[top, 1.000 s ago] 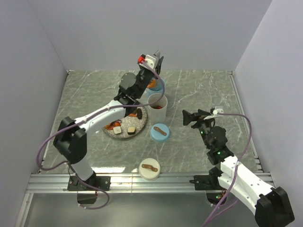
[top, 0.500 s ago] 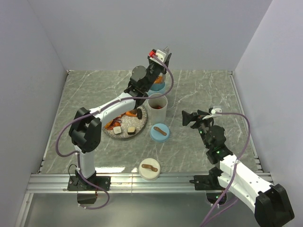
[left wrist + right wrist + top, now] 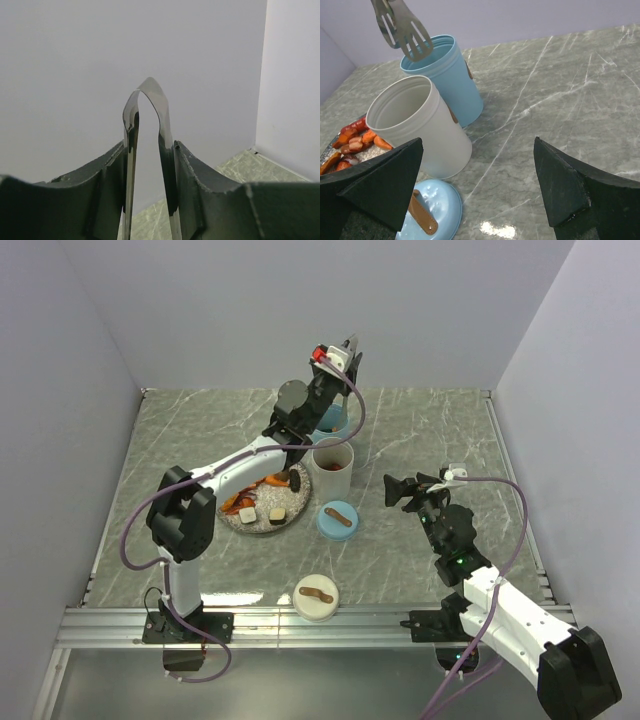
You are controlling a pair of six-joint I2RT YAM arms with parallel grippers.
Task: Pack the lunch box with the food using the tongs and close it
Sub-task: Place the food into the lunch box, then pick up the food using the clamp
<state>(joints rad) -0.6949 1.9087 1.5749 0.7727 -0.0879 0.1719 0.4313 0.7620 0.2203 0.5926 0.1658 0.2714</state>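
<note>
Left gripper (image 3: 149, 172) clamped on the long slim grey metal tongs (image 3: 161, 107), their two flat arms pressed against its inner finger faces, joined end projecting beyond. In the right wrist view the slotted tong tips hang at the rim of the tall round light-blue container (image 3: 451, 80). The tall round white container (image 3: 427, 130) stands just beside it. Small orange, red, white and black food pieces (image 3: 357, 140) lie on the round speckled grey plate (image 3: 262, 528), left of the white container. A light-blue lid with brown strip handle (image 3: 338, 519) lies on the grey marbled surface (image 3: 420, 430). Right gripper (image 3: 477, 150) hovers wide open, holding nothing
</note>
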